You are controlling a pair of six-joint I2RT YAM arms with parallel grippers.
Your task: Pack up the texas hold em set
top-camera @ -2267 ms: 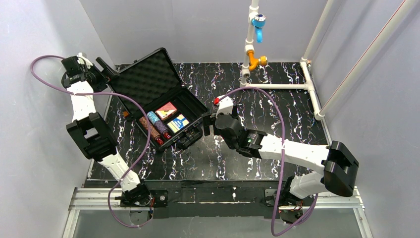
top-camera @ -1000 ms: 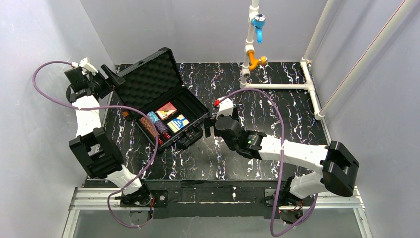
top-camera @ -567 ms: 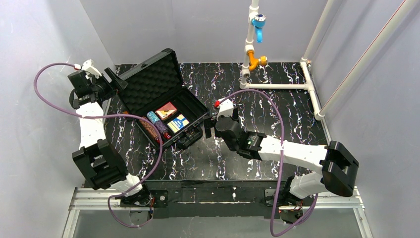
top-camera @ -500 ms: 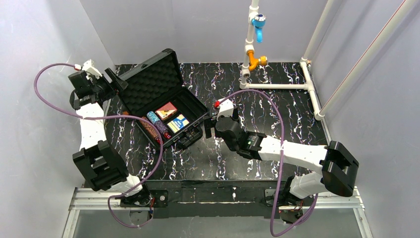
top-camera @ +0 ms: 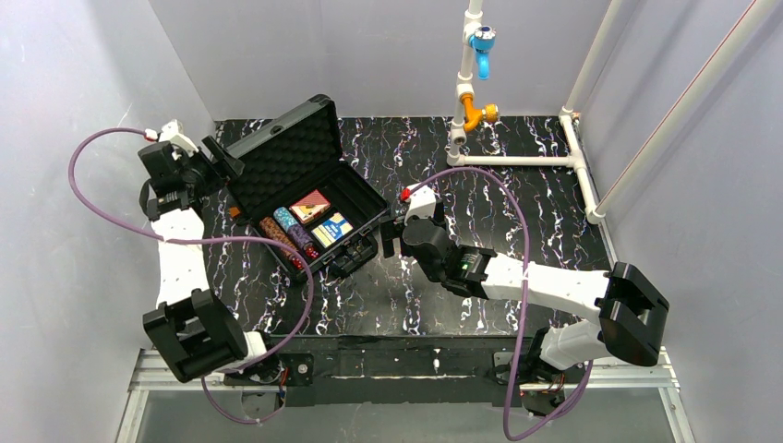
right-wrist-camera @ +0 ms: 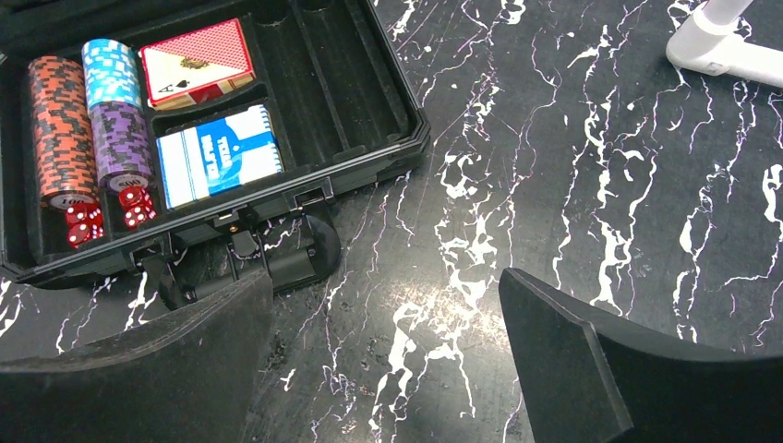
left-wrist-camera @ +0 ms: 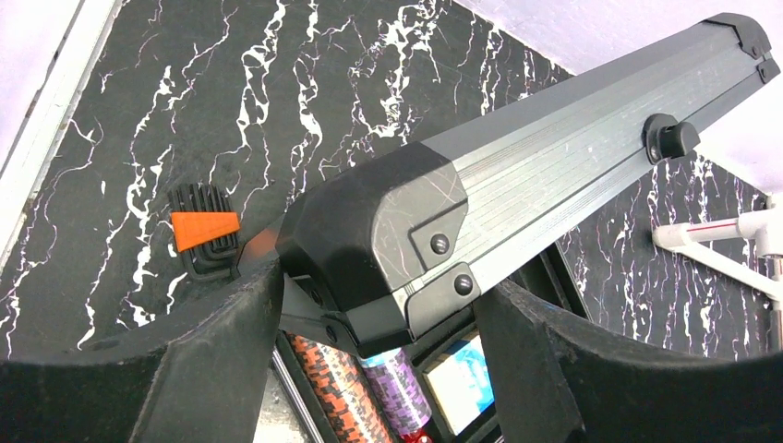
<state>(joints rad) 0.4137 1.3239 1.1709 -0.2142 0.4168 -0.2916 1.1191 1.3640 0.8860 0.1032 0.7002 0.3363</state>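
Observation:
The black case [top-camera: 367, 192] lies open at the table's left with its foam-lined lid [top-camera: 282, 152] tilted up. Its tray holds a red card box [right-wrist-camera: 196, 57], a blue card box [right-wrist-camera: 219, 155], brown chips [right-wrist-camera: 57, 129], blue chips [right-wrist-camera: 111, 72], purple chips [right-wrist-camera: 122, 143] and red dice [right-wrist-camera: 134, 208]. My left gripper [top-camera: 226, 159] straddles the lid's left corner [left-wrist-camera: 369, 240], one finger against each face. My right gripper [top-camera: 388, 238] hovers wide open over bare table just right of the case handle [right-wrist-camera: 286, 254], touching nothing.
A white pipe frame [top-camera: 517, 159] with a blue valve [top-camera: 481, 41] and an orange fitting [top-camera: 478, 114] stands at the back right. A small black ribbed piece with an orange tab [left-wrist-camera: 203, 235] lies on the table left of the case. Walls close in on both sides.
My left arm has swung rightward and the lid has risen with it, standing steeper than before. The left fingers closed slightly. The right arm has stayed where it was.

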